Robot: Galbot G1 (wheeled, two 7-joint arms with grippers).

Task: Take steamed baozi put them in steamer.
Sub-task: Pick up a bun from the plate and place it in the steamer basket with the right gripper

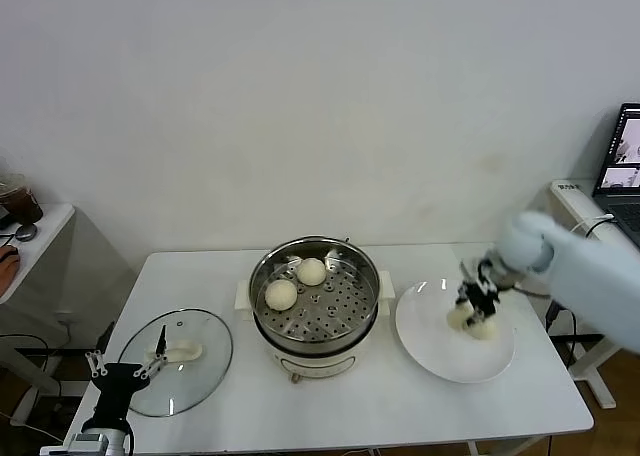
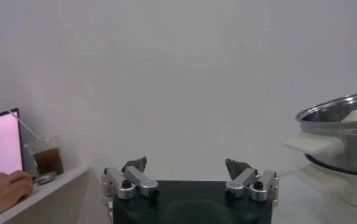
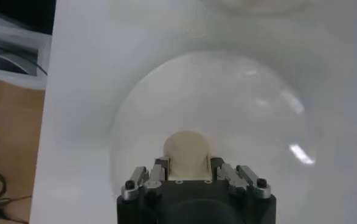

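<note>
Two cream-white steamed baozi (image 1: pixel 281 294) (image 1: pixel 312 271) lie on the perforated tray of the shiny steel steamer (image 1: pixel 367 276) at the table's middle. To its right is a flat white plate (image 1: pixel 440 351). Above it my right gripper (image 1: pixel 474 311) points down and is shut on a baozi (image 1: pixel 486 327). The right wrist view shows that bun (image 3: pixel 187 146) squeezed between the two fingers of the right gripper (image 3: pixel 188 162), lifted off the plate (image 3: pixel 227 103). My left gripper (image 1: pixel 118 370) hangs open and empty off the table's front-left corner. In its own wrist view the left gripper (image 2: pixel 190 173) holds nothing.
A round glass lid (image 1: pixel 200 376) with an oblong white handle (image 1: pixel 178 351) lies on the table left of the steamer. A side table (image 1: pixel 35 238) at far left holds an iced drink (image 2: pixel 44 159) near a person's hand (image 2: pixel 5 192). A laptop (image 1: pixel 622 166) sits at far right.
</note>
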